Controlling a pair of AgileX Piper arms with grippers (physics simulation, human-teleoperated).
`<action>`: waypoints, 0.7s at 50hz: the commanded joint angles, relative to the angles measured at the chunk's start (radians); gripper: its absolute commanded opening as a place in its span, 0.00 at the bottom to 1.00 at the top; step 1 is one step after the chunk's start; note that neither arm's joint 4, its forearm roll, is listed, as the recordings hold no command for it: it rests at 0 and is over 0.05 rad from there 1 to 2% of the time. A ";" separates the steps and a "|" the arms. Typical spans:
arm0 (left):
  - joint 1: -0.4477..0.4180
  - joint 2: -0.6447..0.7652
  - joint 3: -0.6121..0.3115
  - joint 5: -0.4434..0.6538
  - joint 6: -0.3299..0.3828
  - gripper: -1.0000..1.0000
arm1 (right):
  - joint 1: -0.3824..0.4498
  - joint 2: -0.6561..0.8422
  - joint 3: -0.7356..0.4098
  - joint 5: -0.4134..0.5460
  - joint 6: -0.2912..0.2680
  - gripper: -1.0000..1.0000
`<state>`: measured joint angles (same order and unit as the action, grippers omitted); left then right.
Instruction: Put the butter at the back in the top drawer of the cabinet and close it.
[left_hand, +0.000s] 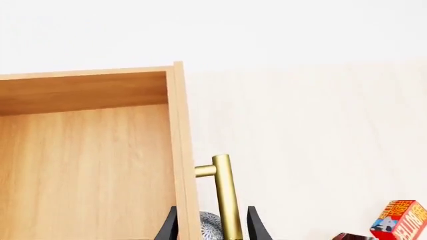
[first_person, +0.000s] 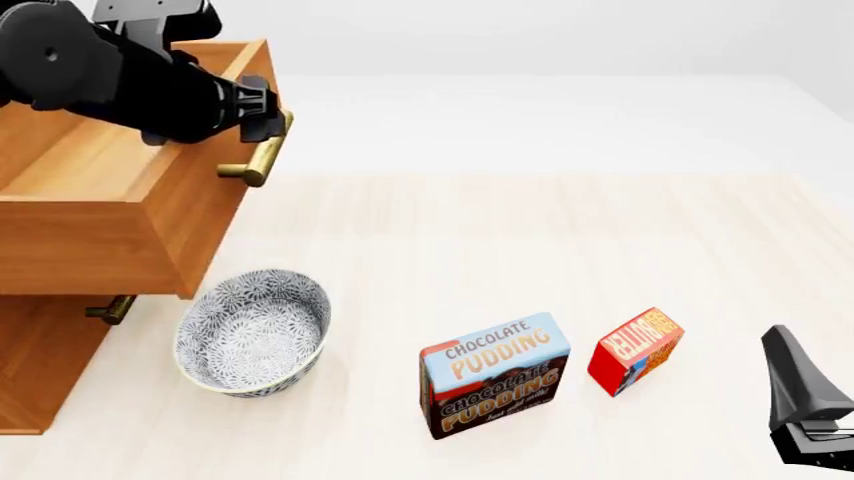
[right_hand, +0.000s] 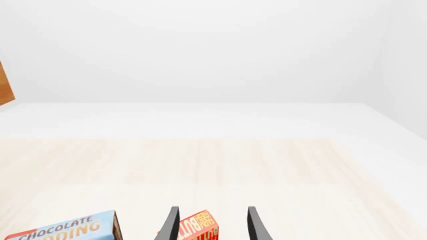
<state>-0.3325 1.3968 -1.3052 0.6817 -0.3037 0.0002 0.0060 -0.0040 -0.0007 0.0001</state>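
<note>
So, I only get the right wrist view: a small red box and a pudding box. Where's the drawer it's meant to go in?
Observer: The top drawer stands pulled out of the cabinet, far left in the front view.
Visitor: And the other arm?
Observer: The left gripper is up at that drawer, open, with its fingers on either side of the brass handle.
Visitor: Anything else on the table?
Observer: A patterned bowl sits by the cabinet, left of the pudding box.
</note>
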 joint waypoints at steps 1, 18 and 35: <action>-0.056 0.069 0.011 0.025 0.091 1.00 | 0.000 0.000 0.000 0.000 0.000 1.00; -0.008 0.043 -0.125 0.158 0.169 1.00 | 0.000 0.000 0.000 0.000 0.000 1.00; 0.021 0.020 -0.207 0.243 0.228 1.00 | 0.000 0.000 0.000 0.000 0.000 1.00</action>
<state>-0.3036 1.4391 -1.4524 0.8805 -0.1305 0.0002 0.0061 -0.0040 -0.0007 0.0000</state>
